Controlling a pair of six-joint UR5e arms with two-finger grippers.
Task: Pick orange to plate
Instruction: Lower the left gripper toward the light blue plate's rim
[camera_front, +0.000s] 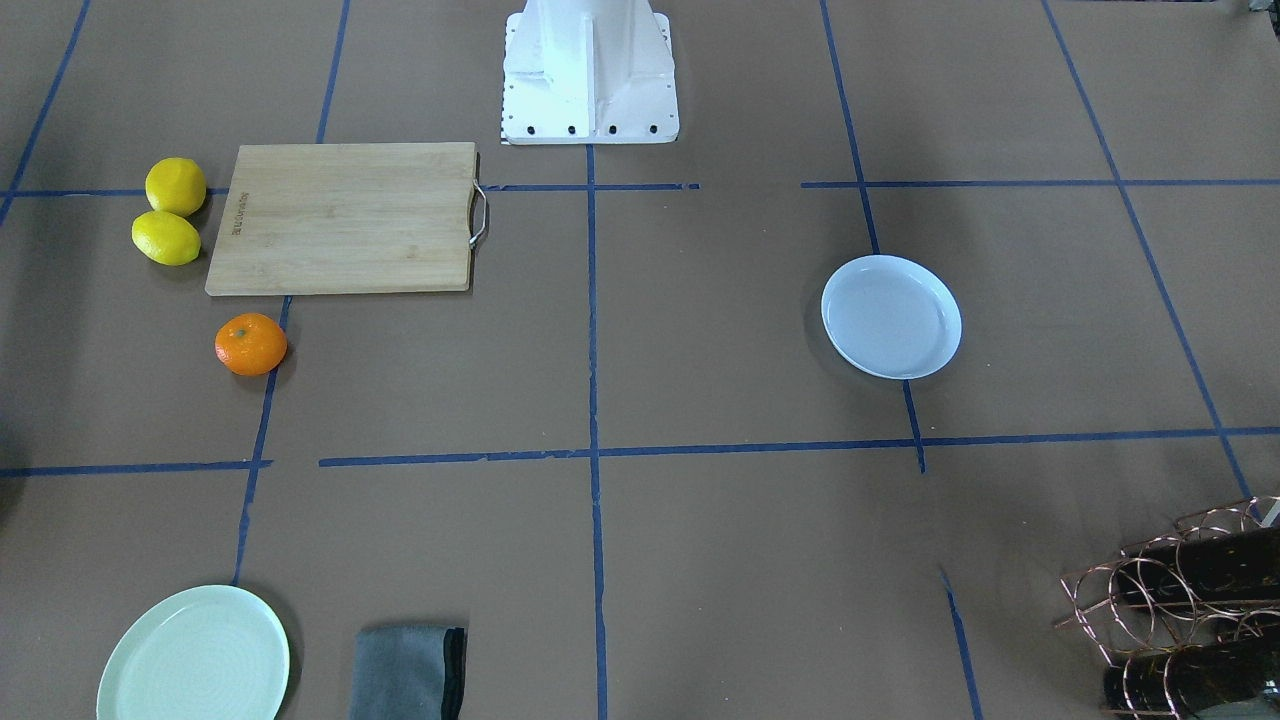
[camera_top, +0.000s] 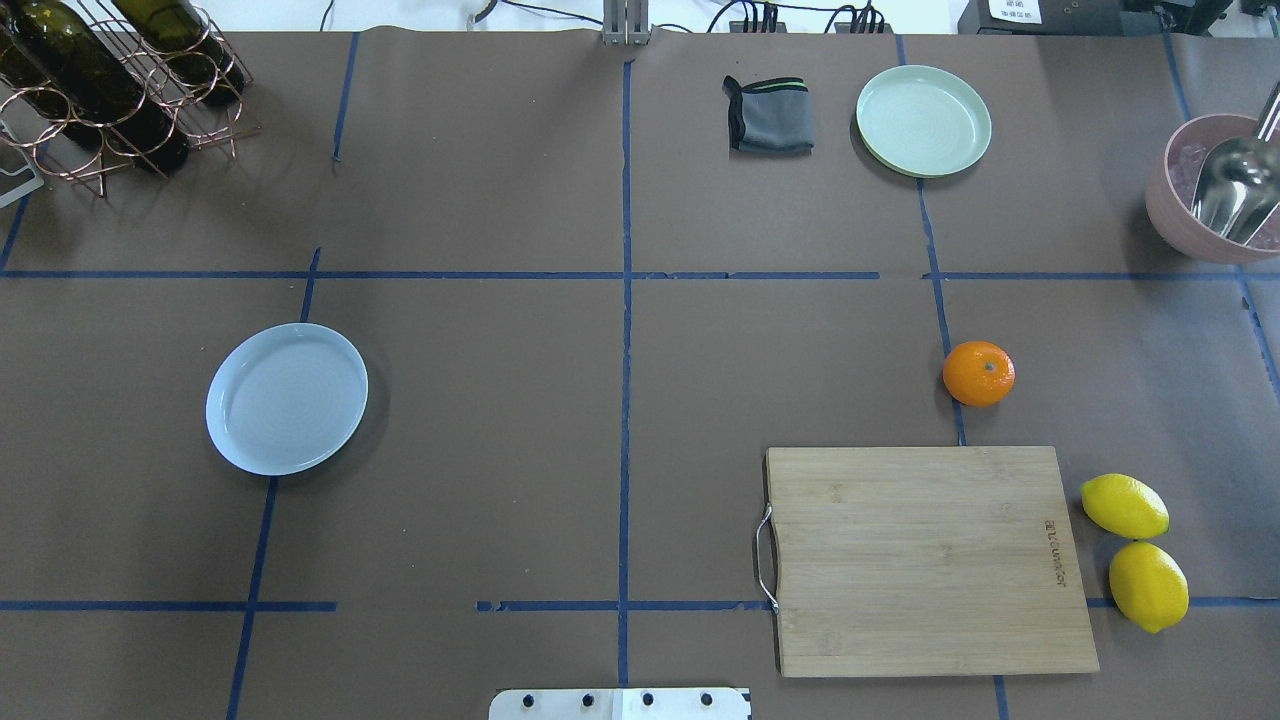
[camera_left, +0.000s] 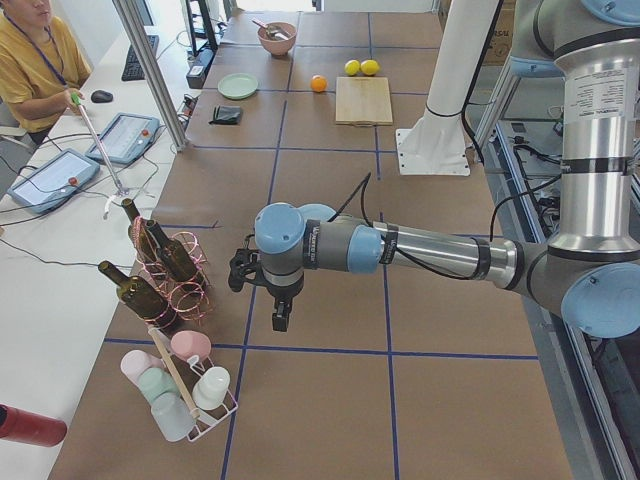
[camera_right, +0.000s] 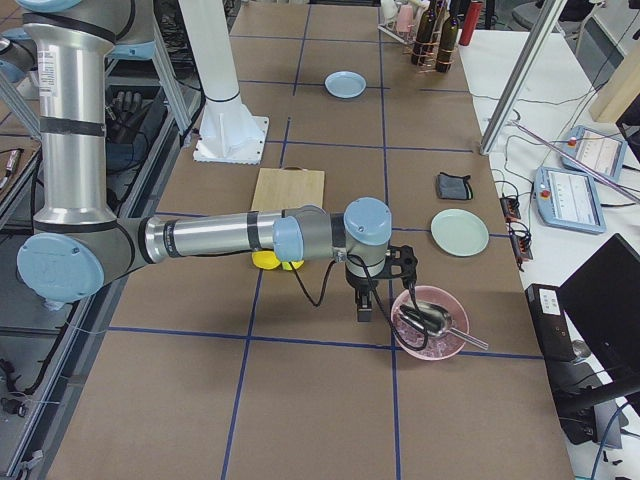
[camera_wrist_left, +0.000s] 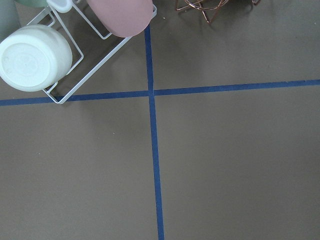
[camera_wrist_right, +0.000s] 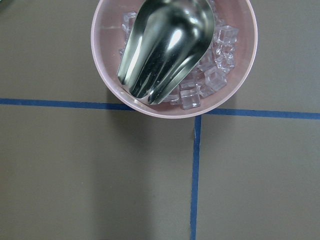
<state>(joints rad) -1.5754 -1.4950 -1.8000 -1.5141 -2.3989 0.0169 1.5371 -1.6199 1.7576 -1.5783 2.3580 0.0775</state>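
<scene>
The orange (camera_top: 978, 373) lies alone on the brown table, just beyond the far edge of the wooden cutting board (camera_top: 930, 560); the front-facing view shows the orange (camera_front: 250, 344) at its left. Far across the table rests the pale bluish-white plate (camera_top: 286, 398), with nothing on it, also seen as the plate (camera_front: 890, 316). Neither gripper is near either object. My left gripper (camera_left: 282, 316) hangs over the table's left end, and my right gripper (camera_right: 365, 308) hangs beside a pink bowl. Both show only in the side views, so I cannot tell whether they are open or shut.
Two yellow lemons (camera_top: 1135, 550) sit right of the board. A pale green plate (camera_top: 923, 120) and a grey cloth (camera_top: 768, 115) lie at the far edge. A pink bowl (camera_wrist_right: 102, 60) holds ice and a metal scoop. A wine rack (camera_top: 110, 80) and cup rack (camera_wrist_left: 75, 75) stand left.
</scene>
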